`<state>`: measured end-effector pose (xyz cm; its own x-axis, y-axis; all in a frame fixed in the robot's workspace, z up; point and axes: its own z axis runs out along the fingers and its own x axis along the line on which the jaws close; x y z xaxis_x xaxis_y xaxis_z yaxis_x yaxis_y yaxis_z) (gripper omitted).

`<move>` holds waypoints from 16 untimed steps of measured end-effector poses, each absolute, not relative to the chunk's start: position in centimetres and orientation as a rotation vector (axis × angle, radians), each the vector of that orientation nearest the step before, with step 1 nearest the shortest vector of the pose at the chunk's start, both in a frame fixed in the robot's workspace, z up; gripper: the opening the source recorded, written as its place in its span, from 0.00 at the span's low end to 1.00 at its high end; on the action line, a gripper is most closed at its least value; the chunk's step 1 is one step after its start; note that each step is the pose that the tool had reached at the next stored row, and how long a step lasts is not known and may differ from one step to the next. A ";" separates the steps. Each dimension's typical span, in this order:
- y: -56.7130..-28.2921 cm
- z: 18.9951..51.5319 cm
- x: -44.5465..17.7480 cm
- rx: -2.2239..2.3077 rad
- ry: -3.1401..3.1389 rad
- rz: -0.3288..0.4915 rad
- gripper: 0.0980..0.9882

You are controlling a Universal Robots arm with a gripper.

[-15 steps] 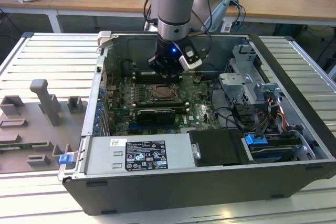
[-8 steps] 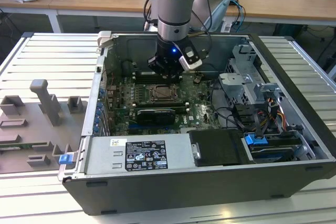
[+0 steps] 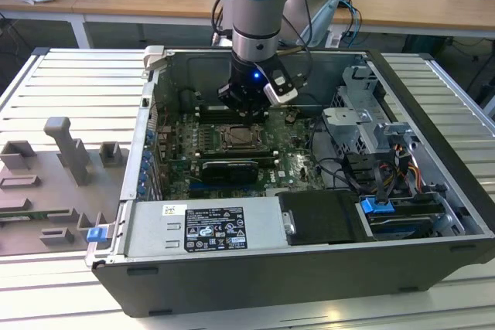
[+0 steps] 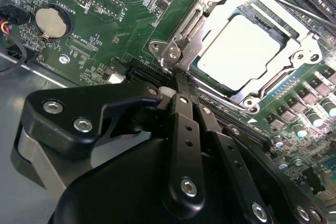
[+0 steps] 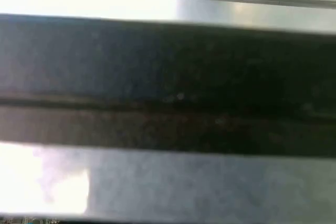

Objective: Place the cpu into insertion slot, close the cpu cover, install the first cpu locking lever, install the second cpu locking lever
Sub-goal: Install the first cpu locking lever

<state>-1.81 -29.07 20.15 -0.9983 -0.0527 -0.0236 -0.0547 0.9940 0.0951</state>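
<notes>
In the second wrist view, a round silver coin cell [image 4: 51, 21] sits upper left on the green motherboard [image 4: 126, 19]. At lower centre the black hand [image 4: 181, 80] has its slim fingers pressed together, gripping nothing, the tips at the socket's corner. Upper right, the pale, matte square cpu [image 4: 244, 51] lies in the insertion slot [image 4: 176, 51], and the thin silver cpu cover [image 4: 207, 17] appears closed around it. Whether the locking levers are latched I cannot tell.
</notes>
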 end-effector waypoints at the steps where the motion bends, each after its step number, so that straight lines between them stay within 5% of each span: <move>1: -29.1 20.3 -1.8 -0.084 3.116 0.150 0.01; 16: -29.7 21.9 -1.8 -0.084 3.118 0.150 0.01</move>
